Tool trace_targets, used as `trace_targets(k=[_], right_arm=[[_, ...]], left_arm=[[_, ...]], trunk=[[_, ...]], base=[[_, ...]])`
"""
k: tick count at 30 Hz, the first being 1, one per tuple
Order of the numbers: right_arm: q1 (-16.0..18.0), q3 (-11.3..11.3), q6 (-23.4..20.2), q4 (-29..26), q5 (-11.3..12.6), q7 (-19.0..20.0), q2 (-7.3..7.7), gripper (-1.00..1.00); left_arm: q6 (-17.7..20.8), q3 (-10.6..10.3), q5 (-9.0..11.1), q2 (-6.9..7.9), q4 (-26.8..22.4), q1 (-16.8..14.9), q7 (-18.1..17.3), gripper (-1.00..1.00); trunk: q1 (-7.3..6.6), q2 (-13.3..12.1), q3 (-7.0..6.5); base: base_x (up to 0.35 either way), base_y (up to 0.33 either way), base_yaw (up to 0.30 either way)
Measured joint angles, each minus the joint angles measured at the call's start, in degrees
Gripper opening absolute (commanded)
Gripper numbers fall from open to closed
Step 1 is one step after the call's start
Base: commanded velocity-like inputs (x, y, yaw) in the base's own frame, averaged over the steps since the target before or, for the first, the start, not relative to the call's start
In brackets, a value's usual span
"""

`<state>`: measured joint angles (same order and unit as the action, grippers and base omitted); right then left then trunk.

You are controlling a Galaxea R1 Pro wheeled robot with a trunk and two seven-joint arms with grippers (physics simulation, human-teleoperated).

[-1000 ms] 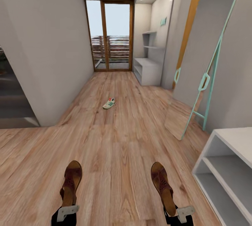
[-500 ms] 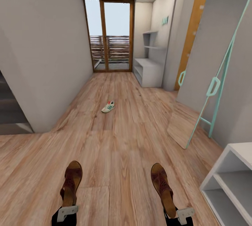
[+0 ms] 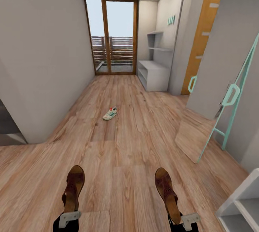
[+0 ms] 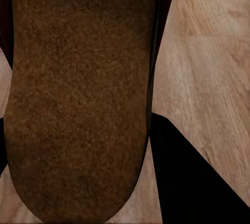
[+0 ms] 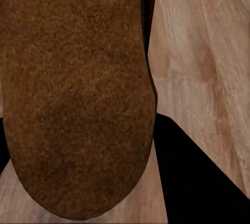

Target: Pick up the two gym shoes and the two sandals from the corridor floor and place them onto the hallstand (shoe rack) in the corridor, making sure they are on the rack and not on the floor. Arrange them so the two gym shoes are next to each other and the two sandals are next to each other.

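Brown leather sandals (image 3: 73, 187) (image 3: 167, 192) clamped in left gripper (image 3: 68, 217) and right gripper (image 3: 189, 219); carrying step, next reach light-grey tiered hallstand (image 3: 154, 70) at corridor's far right.

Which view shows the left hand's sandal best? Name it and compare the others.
The head view: the sandal in the left hand shows its whole perforated upper, toe pointing forward above the corridor floor. The left wrist view gives its brown sole close up, blurred. The right wrist view shows the other sandal's sole.
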<state>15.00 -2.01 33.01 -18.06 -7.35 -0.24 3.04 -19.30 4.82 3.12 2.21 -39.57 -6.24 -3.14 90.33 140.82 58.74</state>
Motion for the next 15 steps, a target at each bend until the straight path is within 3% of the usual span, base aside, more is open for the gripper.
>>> trace_targets(k=[15], right_arm=[[0.0,0.0,0.0,0.0,0.0,0.0,0.00,-1.00]], left_arm=[[0.0,0.0,0.0,0.00,0.0,0.0,0.0,-1.00]], trunk=[[0.00,0.0,0.00]], base=[[0.306,0.149,0.000]])
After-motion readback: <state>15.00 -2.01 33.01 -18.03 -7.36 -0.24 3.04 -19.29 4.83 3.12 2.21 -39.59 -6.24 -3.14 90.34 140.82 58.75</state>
